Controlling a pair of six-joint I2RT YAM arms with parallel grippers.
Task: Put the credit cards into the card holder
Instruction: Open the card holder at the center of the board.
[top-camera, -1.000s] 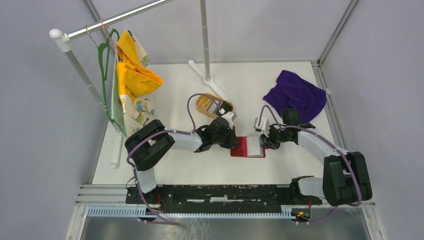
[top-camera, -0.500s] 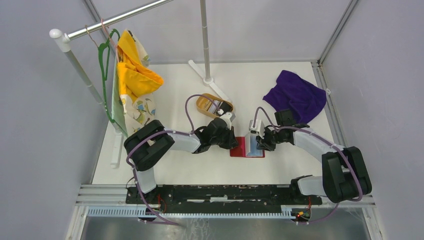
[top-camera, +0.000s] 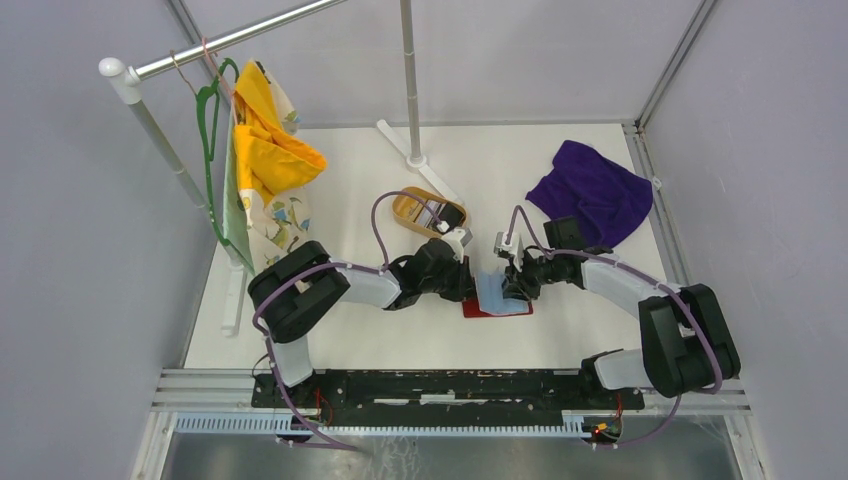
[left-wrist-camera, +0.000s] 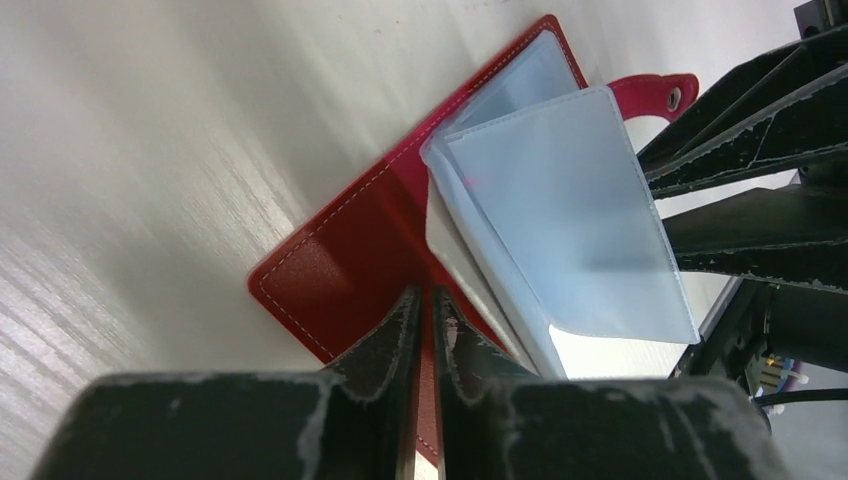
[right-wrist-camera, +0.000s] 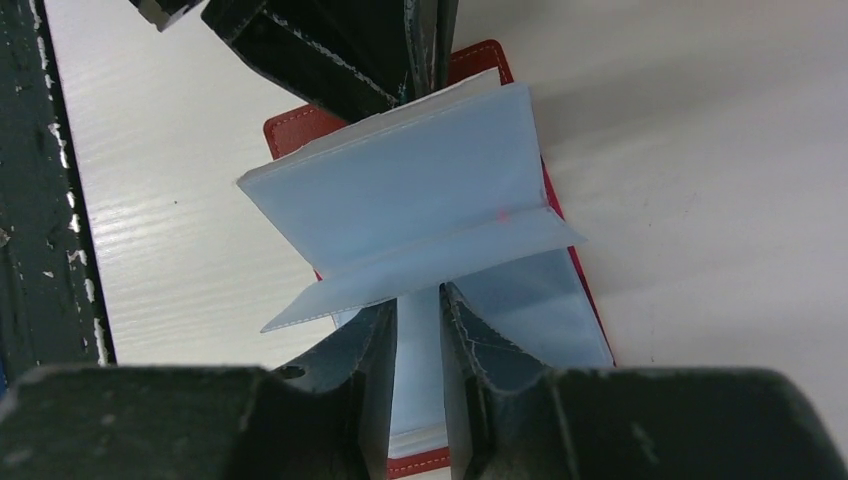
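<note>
Card holder (top-camera: 480, 309): lies open and flat on the table, about midway between the left and right edges and nearer the near edge than the far one, directly between the two grippers.

Change over the last second: the right arm has swung in toward the left. A second ago the clear sleeve leaf (right-wrist-camera: 400, 190) lay flat on the holder's right half. It is now raised and tipped over toward the left half.

Left gripper (left-wrist-camera: 425, 295): jaws almost together, tips on the left half of the red cover. I judge it pressing down on that cover flap, anchoring the holder.

Right gripper (right-wrist-camera: 418, 300): jaws a little apart, tips under the raised leaf. The leaf rests across them, and no pinch on it shows.

Credit cards: none in either gripper, none seen in the sleeves. The tan tray (top-camera: 412, 203), beyond the holder toward the far edge, holds a dark item and a pale one, too small to identify.

Reading: the pockets are being paged open and no card is loaded yet, so the task is at an early stage. Risk: the raised leaf may flop back once it is unsupported.
</note>
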